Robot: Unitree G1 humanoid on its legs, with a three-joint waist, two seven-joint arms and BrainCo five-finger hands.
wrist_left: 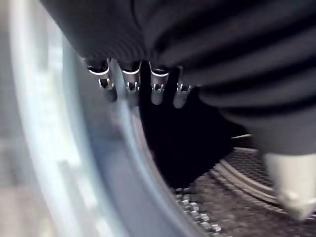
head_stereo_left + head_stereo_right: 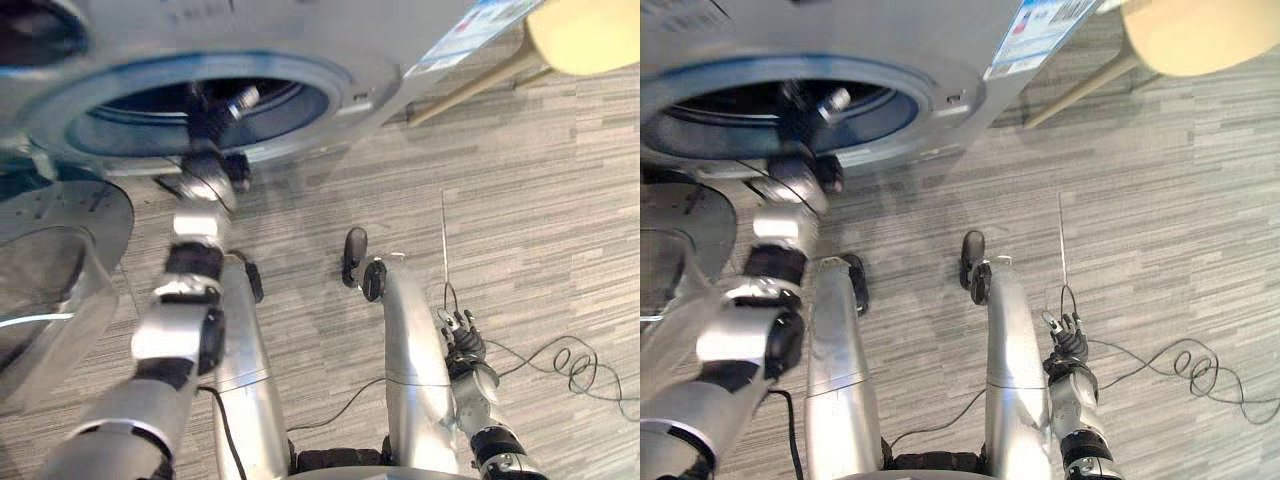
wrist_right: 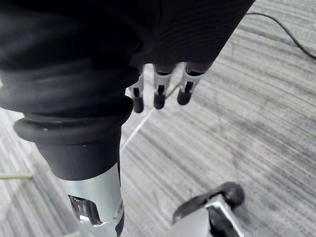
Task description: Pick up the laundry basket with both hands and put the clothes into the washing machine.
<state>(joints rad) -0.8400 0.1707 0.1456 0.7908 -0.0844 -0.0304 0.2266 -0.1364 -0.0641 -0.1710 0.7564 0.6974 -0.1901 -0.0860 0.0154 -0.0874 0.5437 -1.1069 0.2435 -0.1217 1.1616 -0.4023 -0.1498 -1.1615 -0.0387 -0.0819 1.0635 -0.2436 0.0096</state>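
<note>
— Where's the left hand point(image 2: 213, 112)?
— Right in the mouth of the washer point(image 2: 400, 60). The arm runs up from the robot's left side, and the hand is past the rim, inside the drum point(image 2: 130, 110).
— Holding something?
— No. From its wrist camera the fingers point(image 1: 129, 86) are stretched out side by side, not curled on anything. Released, I'd call it.
— And the clothes?
— In the drum. Just beyond those fingers there's a dark mass of cloth point(image 1: 187, 148). A zip point(image 1: 195, 217) with pale metal teeth lies along the lip of the opening, beside the grey perforated wall. Which garment it is, I can't tell.
— The door?
— The door point(image 2: 60, 250) stands wide open, to the left of the mouth, with its glass bowl showing.
— What about the right hand point(image 2: 465, 342)?
— Hanging low at the robot's right side, well apart from the washer, over the grey striped floor point(image 2: 540, 200). Its fingers point(image 3: 159, 96) point down, straight and loose, touching nothing.
— Anything else around?
— A pale stool point(image 2: 590, 30) with a wooden leg stands just beside the washer's right corner. There's a label point(image 2: 470, 30) on the washer's front near that corner.
</note>
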